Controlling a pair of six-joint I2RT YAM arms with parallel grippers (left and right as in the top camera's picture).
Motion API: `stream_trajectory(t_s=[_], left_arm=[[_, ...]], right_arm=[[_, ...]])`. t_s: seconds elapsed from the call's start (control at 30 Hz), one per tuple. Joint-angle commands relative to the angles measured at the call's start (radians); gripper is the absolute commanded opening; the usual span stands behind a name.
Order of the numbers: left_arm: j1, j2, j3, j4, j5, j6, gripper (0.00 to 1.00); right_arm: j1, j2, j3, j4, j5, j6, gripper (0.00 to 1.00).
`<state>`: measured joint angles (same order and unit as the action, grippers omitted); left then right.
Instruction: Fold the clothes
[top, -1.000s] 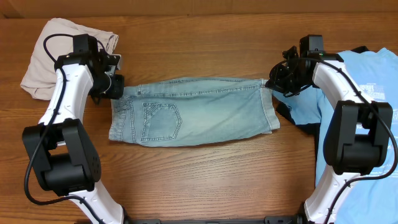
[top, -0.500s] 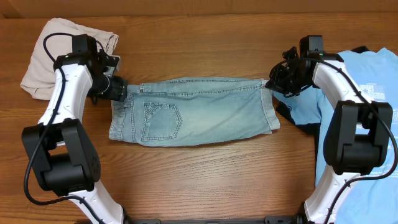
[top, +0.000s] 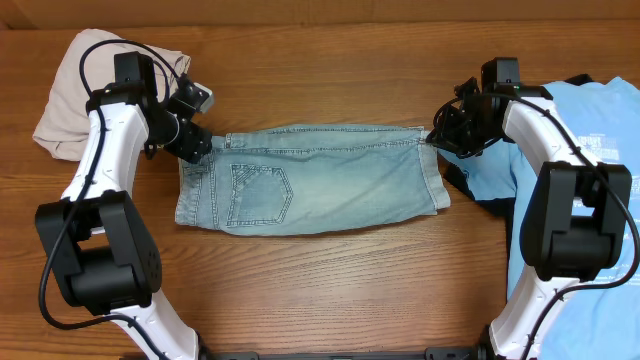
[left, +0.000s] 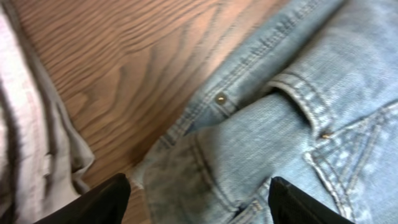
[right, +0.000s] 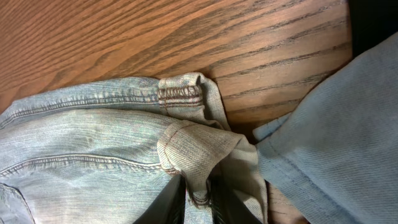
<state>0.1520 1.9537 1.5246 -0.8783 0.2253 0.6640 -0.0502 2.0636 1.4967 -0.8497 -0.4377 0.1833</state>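
Note:
The light-wash denim jeans (top: 310, 180) lie folded flat across the middle of the table, back pocket up; the left wrist view shows their waist corner (left: 280, 124). My left gripper (top: 192, 140) hovers over that corner, and its jaws (left: 198, 186) stand wide open with nothing gripped. At the jeans' far right corner my right gripper (top: 437, 135) is pinched on the leg hem, with the denim fold (right: 186, 143) held between its narrow jaws (right: 198, 193).
Crumpled beige trousers (top: 75, 90) lie at the back left, close to the left arm (left: 25, 137). A sky-blue printed T-shirt (top: 590, 130) covers the right side (right: 336, 143), with a black garment (top: 458, 182) showing beneath its edge.
My left gripper has opened, let go of the jeans' waist corner and tilted up slightly. The right gripper has stayed at the hem.

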Motion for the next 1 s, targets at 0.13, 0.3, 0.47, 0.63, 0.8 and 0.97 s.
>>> stream_trajectory(t_s=[0.13,0.3,0.47,0.63,0.8,0.97], left_arm=[[0.005,0.053,-0.019,-0.041,0.053,0.056,0.61],[0.006,0.078,-0.019,-0.059,0.053,0.008,0.41],[0.006,0.078,-0.012,-0.064,0.008,-0.057,0.04],[0.007,0.077,0.095,-0.175,-0.015,-0.111,0.04],[0.007,0.077,0.281,-0.396,-0.025,-0.142,0.04],[0.007,0.077,0.397,-0.565,-0.209,-0.383,0.04]], right_arm=[[0.001,-0.023,-0.003,0.004,0.003,0.0,0.18],[0.001,-0.023,-0.003,0.003,0.003,0.0,0.18],[0.001,-0.023,-0.003,0.009,0.003,-0.001,0.16],[-0.005,-0.026,0.001,0.006,0.003,-0.009,0.06],[-0.006,-0.073,0.009,-0.01,0.003,-0.012,0.04],[-0.006,-0.151,0.009,-0.061,0.01,-0.004,0.04]])
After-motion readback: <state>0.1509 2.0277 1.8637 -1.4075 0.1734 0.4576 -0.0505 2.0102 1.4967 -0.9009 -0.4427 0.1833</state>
